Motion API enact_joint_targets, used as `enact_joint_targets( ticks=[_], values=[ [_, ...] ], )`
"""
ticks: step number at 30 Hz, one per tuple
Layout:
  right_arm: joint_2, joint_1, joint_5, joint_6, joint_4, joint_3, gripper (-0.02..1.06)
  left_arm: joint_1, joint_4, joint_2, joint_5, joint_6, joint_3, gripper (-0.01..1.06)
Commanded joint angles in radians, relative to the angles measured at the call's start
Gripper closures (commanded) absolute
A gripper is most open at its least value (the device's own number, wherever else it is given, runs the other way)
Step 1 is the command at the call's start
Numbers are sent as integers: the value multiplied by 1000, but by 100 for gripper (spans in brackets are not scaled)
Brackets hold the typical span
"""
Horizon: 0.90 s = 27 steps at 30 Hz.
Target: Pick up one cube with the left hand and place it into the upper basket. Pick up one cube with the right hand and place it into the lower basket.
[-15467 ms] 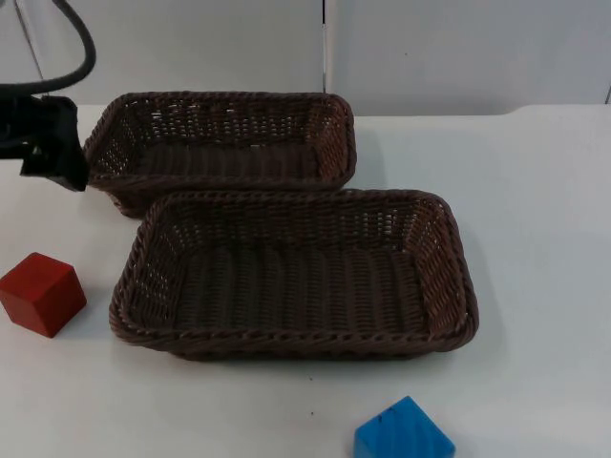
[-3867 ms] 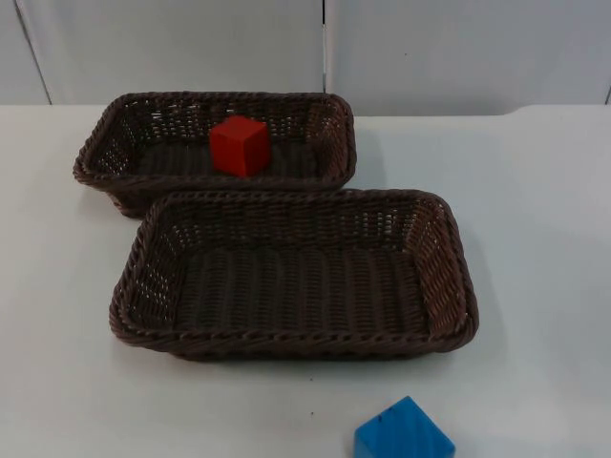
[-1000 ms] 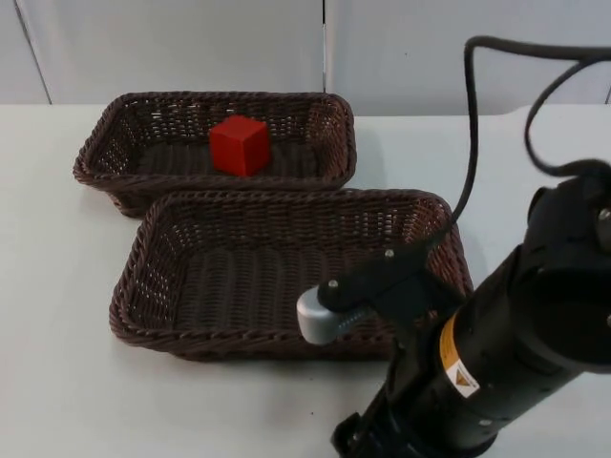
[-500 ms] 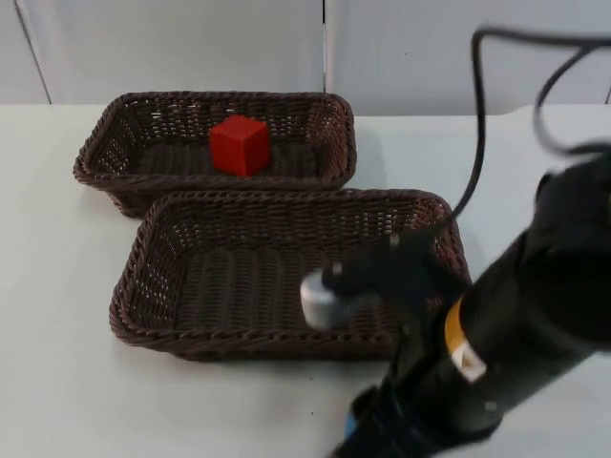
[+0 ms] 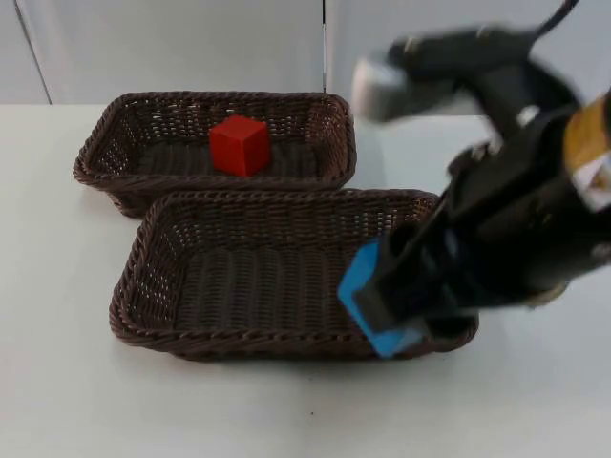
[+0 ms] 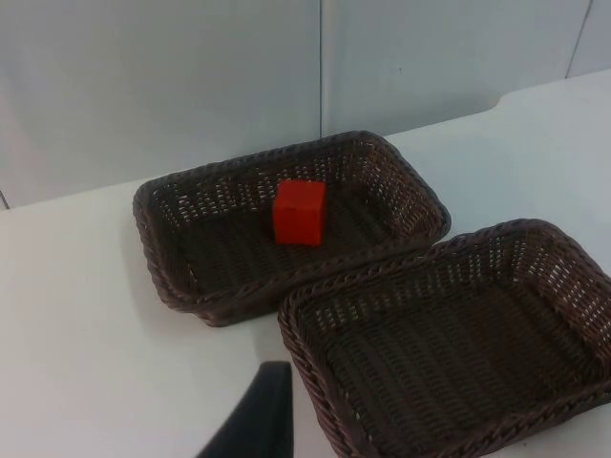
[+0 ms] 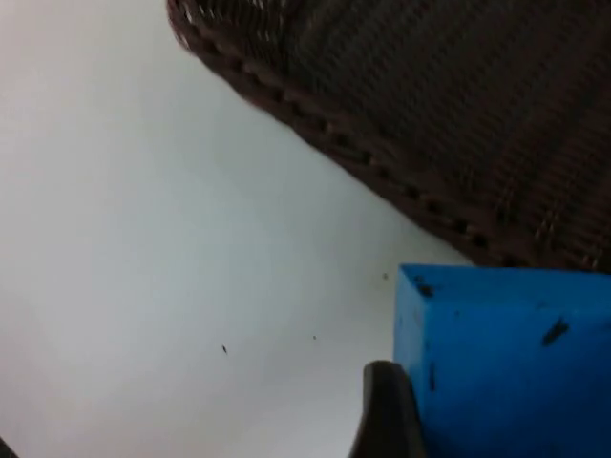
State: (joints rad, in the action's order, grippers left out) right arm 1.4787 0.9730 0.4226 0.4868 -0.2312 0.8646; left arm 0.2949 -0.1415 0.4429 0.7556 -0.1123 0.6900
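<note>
A red cube (image 5: 240,144) (image 6: 299,212) lies inside the upper basket (image 5: 100,143) (image 6: 153,248). My right gripper (image 5: 393,298) is shut on a blue cube (image 5: 366,294) (image 7: 496,353) and holds it in the air above the front right rim of the lower basket (image 5: 143,258) (image 7: 430,114). One black fingertip (image 7: 387,415) presses against the blue cube's side. Nothing lies in the lower basket (image 6: 439,353). My left gripper (image 6: 253,425) waits drawn back, high up and to the left of both baskets.
The two brown wicker baskets stand one behind the other, almost touching, on the white table (image 5: 67,382). The grey partition wall (image 5: 191,48) closes the table at the back. The right arm's bulky body (image 5: 516,219) hangs over the lower basket's right end.
The right arm has risen from the table's front edge with the blue cube and moved back toward the lower basket. Much earlier, the red cube went from the table into the upper basket.
</note>
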Motion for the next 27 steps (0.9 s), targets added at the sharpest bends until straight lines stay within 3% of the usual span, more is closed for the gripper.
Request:
enact_joint_targets(
  ticks=[1, 18, 27],
  values=[
    [-43, -2, 2, -7, -5, 5, 105, 5, 3, -7, -5, 4, -4, 0],
    [-76, -2, 0, -7, -61, 5, 105, 5, 3, -7, -8, 4, -4, 0],
    [-76, -2, 0, -7, -142, 5, 105, 5, 3, -7, -8, 4, -4, 0]
  ],
)
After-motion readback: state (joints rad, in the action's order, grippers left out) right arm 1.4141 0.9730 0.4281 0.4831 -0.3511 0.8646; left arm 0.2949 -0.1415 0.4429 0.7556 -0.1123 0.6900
